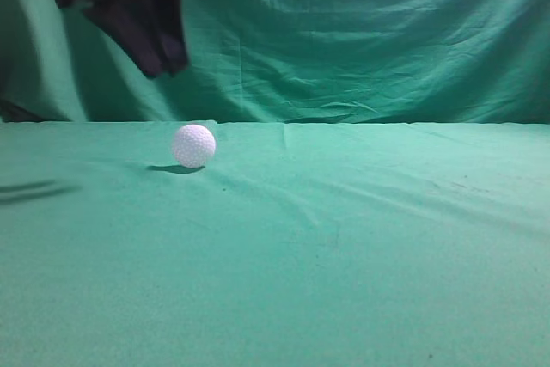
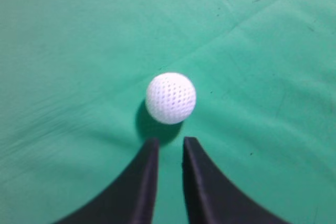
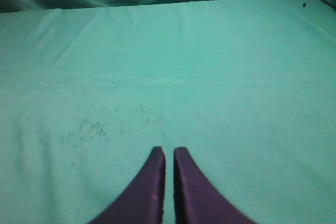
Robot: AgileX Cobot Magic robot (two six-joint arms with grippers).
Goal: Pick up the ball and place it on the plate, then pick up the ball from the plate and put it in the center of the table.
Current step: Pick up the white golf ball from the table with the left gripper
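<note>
A white dimpled ball (image 1: 193, 145) rests on the green cloth left of the middle, with nothing touching it. It also shows in the left wrist view (image 2: 170, 98). My left gripper (image 1: 163, 66) hangs high above and slightly left of the ball. Its black fingers (image 2: 167, 141) are empty, with a narrow gap between them, and point just short of the ball. My right gripper (image 3: 169, 150) is shut and empty over bare cloth; it is out of the exterior view. No plate shows in any view.
Green cloth (image 1: 361, 247) covers the table, and a green curtain (image 1: 369, 32) hangs behind it. The arm's shadow (image 1: 34, 191) falls at the left edge. A patch of dark specks (image 3: 86, 129) marks the cloth in the right wrist view.
</note>
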